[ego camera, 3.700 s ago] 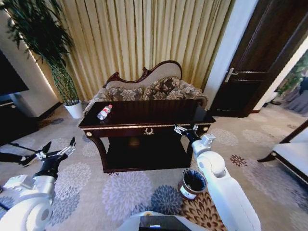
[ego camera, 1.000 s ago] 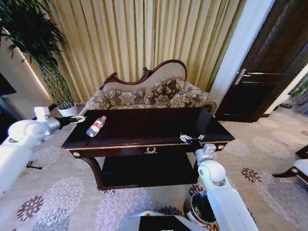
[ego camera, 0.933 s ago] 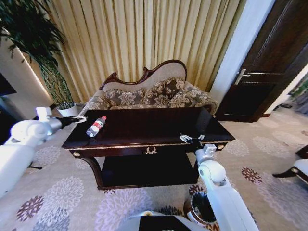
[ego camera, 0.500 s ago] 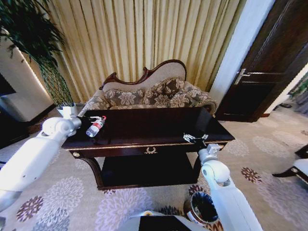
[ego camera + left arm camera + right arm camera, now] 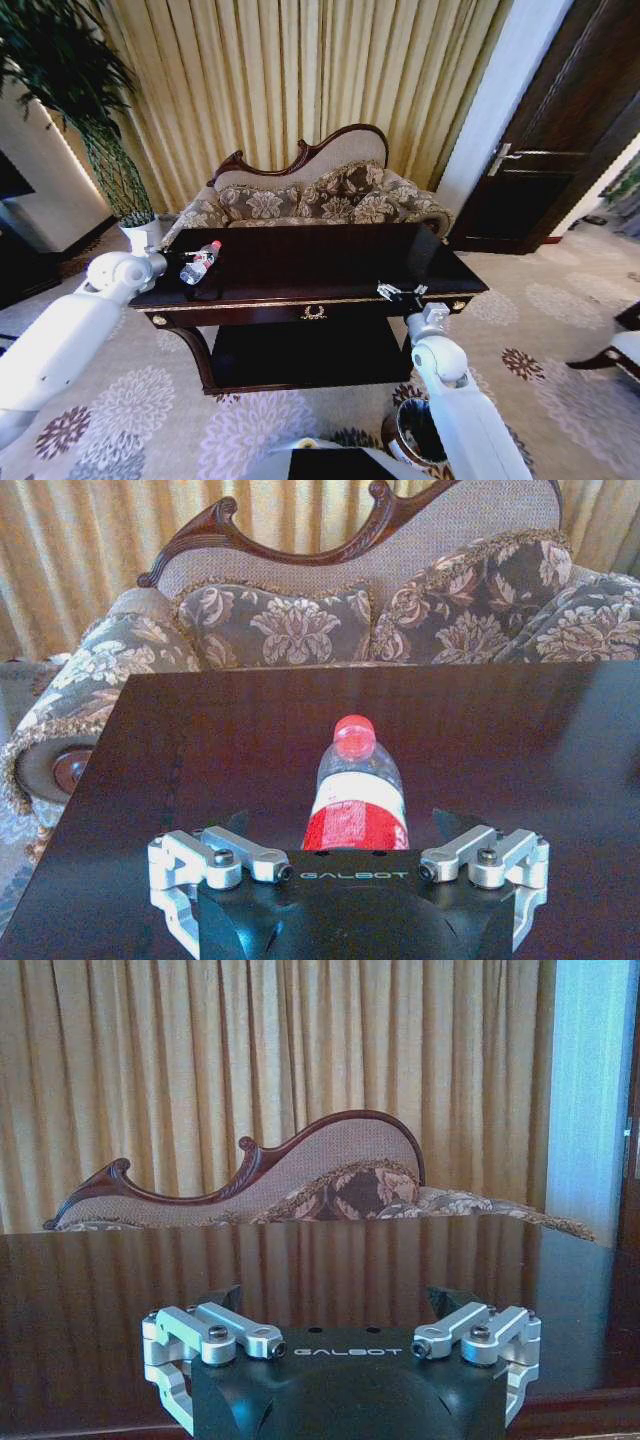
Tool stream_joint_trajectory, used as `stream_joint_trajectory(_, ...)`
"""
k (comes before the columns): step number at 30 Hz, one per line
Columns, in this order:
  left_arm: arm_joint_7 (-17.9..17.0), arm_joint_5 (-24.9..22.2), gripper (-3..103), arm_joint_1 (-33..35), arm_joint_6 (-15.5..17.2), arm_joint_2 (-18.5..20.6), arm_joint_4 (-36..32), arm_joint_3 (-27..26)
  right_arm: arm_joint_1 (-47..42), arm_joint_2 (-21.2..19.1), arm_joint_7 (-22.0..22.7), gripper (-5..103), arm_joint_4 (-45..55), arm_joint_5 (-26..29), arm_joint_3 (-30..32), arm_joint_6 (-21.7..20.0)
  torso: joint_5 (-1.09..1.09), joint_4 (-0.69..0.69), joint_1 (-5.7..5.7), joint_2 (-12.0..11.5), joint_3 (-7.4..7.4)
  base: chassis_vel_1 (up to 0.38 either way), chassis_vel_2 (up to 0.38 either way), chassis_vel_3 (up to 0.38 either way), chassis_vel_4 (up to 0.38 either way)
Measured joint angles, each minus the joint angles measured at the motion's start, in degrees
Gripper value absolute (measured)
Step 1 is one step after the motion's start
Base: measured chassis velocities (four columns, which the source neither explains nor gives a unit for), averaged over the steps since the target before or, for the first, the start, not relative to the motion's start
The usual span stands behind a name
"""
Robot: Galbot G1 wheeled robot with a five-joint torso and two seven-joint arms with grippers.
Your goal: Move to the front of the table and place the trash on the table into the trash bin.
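1. Left gripper [image 5: 188, 258] sits at the desk's [image 5: 300, 262] left end, fingers spread wide, straddling the bottle without clamping it.
2. Bottle [image 5: 354, 798] lies on its side on the desk top, red cap [image 5: 353, 729] pointing toward the sofa [image 5: 320, 195]; in the left wrist view it sits centred between the open fingers.
3. Right gripper [image 5: 400, 293] hovers at the desk's front right edge, fingers apart, holding nothing.
4. Trash bin [image 5: 415, 432] stands on the carpet near the desk's right front leg, beside the right arm.

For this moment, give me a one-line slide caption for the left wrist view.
Left claw open at the red-capped bottle lying on the dark table, floral sofa behind.
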Motion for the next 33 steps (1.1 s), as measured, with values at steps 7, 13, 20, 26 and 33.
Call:
stream_joint_trajectory(7, 0.63, 0.16, 100, -1.20, -0.01, -2.00, 0.95, 1.51, -0.36, -0.33, 0.00, 100, 0.31, -0.60, 0.26, 0.64, 0.00, -0.01, 0.00, 0.00, 0.00, 0.000, 0.000, 0.000, 0.000)
stream_joint_trajectory(13, -1.16, 0.17, 100, -2.94, -0.02, -3.79, 1.06, 3.43, -0.83, -0.37, 0.00, 100, 0.97, -0.83, 0.52, 0.76, 0.01, -0.03, 0.00, 0.00, 0.00, 0.000, 0.000, 0.000, 0.000)
stream_joint_trajectory(20, -1.46, 0.07, 100, -1.65, -0.03, -3.56, 0.46, 2.58, -1.22, -0.20, 0.00, 100, 0.75, -1.08, 0.76, 0.95, 0.00, -0.01, 0.00, 0.00, 0.00, 0.000, 0.000, 0.000, 0.000)
stream_joint_trajectory(26, -1.46, 0.07, 100, -0.08, -0.05, -2.87, 0.21, 1.06, -1.15, 0.28, 0.00, 100, 0.29, -1.51, 0.14, 1.02, 0.01, -0.01, 0.00, 0.00, 0.00, 0.000, 0.000, 0.000, 0.000)
stream_joint_trajectory(33, -1.45, 0.26, 100, 1.87, -0.07, -2.41, 0.25, -0.52, -0.85, 0.20, 0.00, 100, 0.25, -1.64, -0.24, 1.03, 0.01, -0.01, 0.00, 0.00, 0.00, 0.000, 0.000, 0.000, 0.000)
